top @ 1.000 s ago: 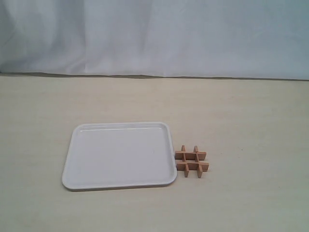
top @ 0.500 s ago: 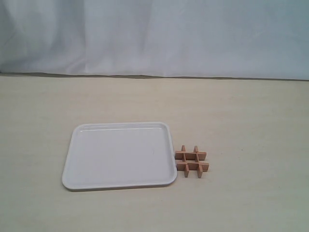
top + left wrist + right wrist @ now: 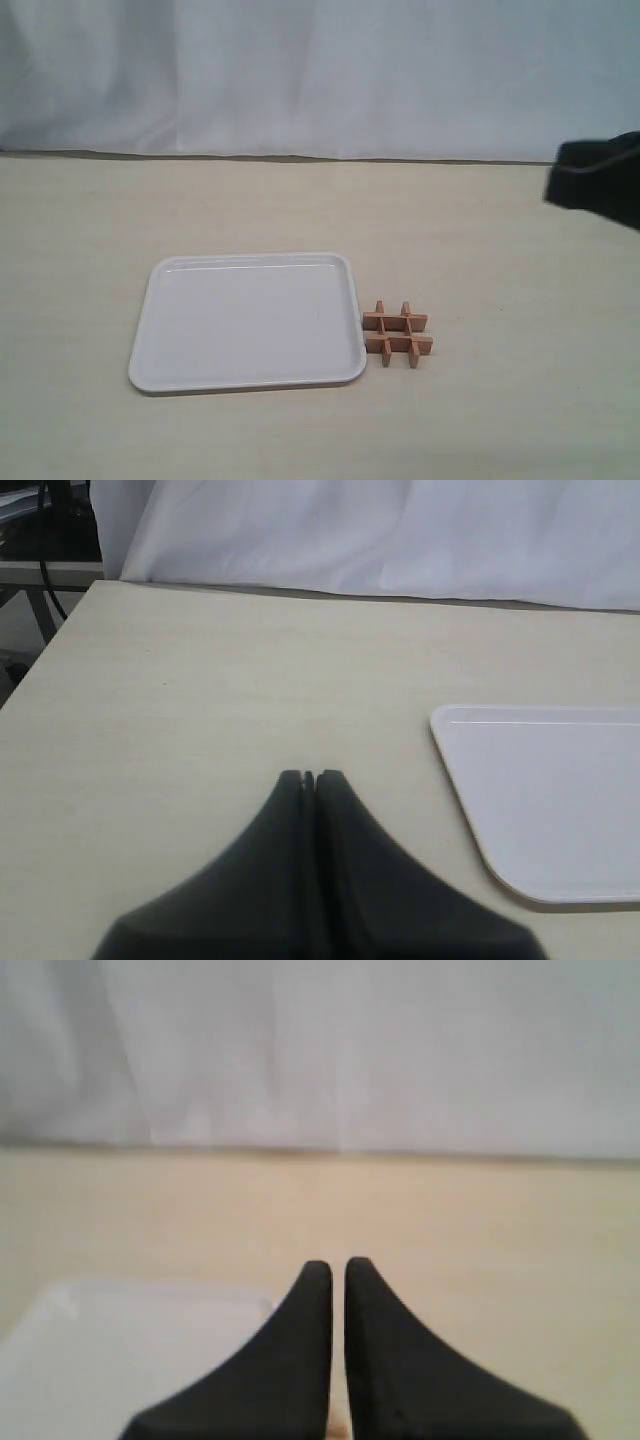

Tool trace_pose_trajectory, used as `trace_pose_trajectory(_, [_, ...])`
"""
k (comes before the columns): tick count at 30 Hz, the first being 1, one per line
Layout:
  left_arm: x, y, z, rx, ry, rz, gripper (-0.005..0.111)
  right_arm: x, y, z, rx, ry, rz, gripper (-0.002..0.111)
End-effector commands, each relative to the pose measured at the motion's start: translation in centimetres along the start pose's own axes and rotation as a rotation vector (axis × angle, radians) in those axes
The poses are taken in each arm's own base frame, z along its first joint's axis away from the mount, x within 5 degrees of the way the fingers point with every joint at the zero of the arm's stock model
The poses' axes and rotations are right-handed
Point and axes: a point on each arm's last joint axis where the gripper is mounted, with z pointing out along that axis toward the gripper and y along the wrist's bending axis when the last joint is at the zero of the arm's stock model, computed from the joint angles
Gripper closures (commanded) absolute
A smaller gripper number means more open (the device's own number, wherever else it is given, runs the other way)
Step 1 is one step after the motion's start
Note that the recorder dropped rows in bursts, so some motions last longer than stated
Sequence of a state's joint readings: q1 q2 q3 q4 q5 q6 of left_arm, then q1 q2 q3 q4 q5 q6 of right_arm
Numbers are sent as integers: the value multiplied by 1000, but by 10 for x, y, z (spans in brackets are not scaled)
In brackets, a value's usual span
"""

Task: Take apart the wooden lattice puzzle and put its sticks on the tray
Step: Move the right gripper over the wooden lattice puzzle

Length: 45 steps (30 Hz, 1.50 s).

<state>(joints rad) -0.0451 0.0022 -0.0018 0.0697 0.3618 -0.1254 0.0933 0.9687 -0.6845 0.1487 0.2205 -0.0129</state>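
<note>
Two things lie on the pale, faintly grained tabletop (image 3: 200, 200) in the exterior view, with a wrinkled white cloth (image 3: 300, 70) hanging behind it across the upper frame. Left of centre in the lower half sits the tray (image 3: 160, 330), a glossy white rectangle with rounded corners and a low raised rim. Hard against its lower right corner lies the wooden lattice puzzle (image 3: 398, 334); whether the two touch I cannot tell. The puzzle is flat on the table and whole. Its four sticks (image 3: 396, 321) are matte light-brown bars, two lying across and two crossing them, interlocked into a small "#" much smaller than the tray. At the right edge, above mid-height, a dark blurred part of the right arm (image 3: 600, 185) juts into the frame, well apart from the puzzle.

In the left wrist view the left gripper (image 3: 309, 777) has smooth black tapered fingers (image 3: 280, 860) pressed together, clasping nothing, above bare table near a corner of the tray. In the right wrist view the right gripper (image 3: 338, 1265) is likewise drawn together with only a slim slit between its fingers, and it holds nothing.
</note>
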Motion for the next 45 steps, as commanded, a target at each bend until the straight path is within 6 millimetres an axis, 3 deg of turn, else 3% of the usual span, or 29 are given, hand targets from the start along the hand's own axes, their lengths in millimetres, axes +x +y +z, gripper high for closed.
trace_pose_trajectory(1, [-1,0,0,3,-12,-5,107,18,0,57,4,450,-45,104])
trace_pose_trajectory(4, [-1,0,0,3,-12,-5,107,36,3,83,-5,621,-54,104])
trace_pose_trajectory(7, [-1,0,0,3,-12,-5,107,59,20,101,-46,730,-94,104])
trace_pose_trajectory(12, [-1,0,0,3,-12,-5,107,89,44,119,-32,848,-171,104])
trace_pose_trajectory(18, [-1,0,0,3,-12,-5,107,108,51,132,40,888,-199,104])
trace_pose_trajectory(23, [-1,0,0,3,-12,-5,107,108,52,135,49,864,-168,103])
trace_pose_trajectory(27, [-1,0,0,3,-12,-5,107,106,52,137,58,838,-143,90])
trace_pose_trajectory(29, [-1,0,0,4,-12,-9,107,97,50,138,82,838,-226,79])
trace_pose_trajectory(31, [-1,0,0,4,-12,-9,107,91,48,138,104,854,-279,74])
trace_pose_trajectory(37, [-1,0,0,4,-12,-9,107,67,52,142,52,853,-459,72])
trace_pose_trajectory(45, [-1,0,0,4,-12,-9,107,74,55,143,127,930,-238,72])
